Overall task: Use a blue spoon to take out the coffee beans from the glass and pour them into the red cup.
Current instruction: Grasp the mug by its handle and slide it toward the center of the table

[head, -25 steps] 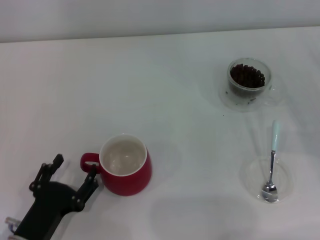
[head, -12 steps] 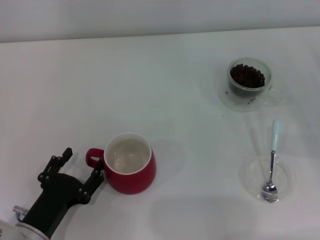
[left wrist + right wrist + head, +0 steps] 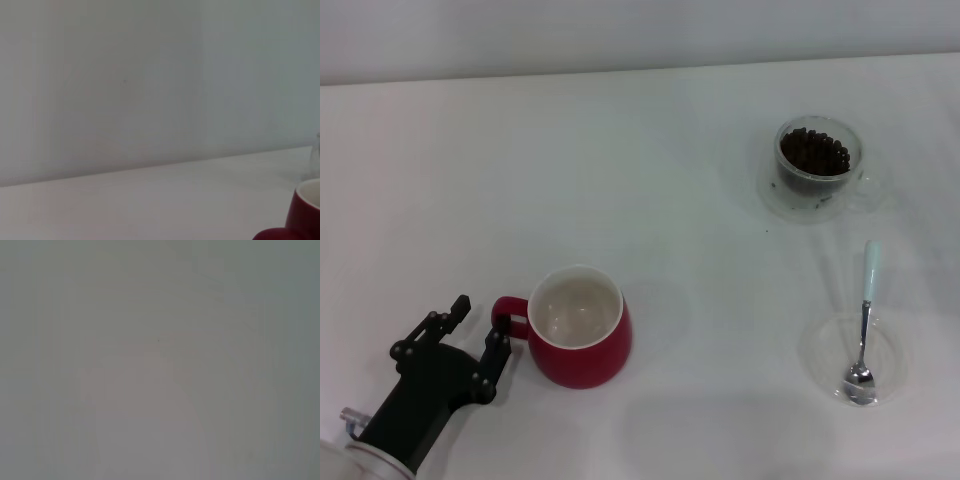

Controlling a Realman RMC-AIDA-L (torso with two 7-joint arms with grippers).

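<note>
The red cup [image 3: 582,342] stands upright at the near left of the table, its cream inside bare and its handle [image 3: 506,318] pointing left. My left gripper [image 3: 480,325] is open just left of the cup, one finger [image 3: 497,350] right beside the handle. The left wrist view catches only the red cup's edge [image 3: 306,212]. At the far right stands the glass [image 3: 819,170], holding the coffee beans [image 3: 814,151]. The blue spoon [image 3: 865,305] lies nearer on the right, its bowl resting in a flat clear dish [image 3: 820,350]. My right gripper is out of view.
A white table [image 3: 640,180] carries everything, with a pale wall behind its far edge. The right wrist view is a blank grey surface.
The left gripper moved forward and to the right against the cup's handle, and the cup slid slightly right. Since then the gripper has eased back a little to the left.
</note>
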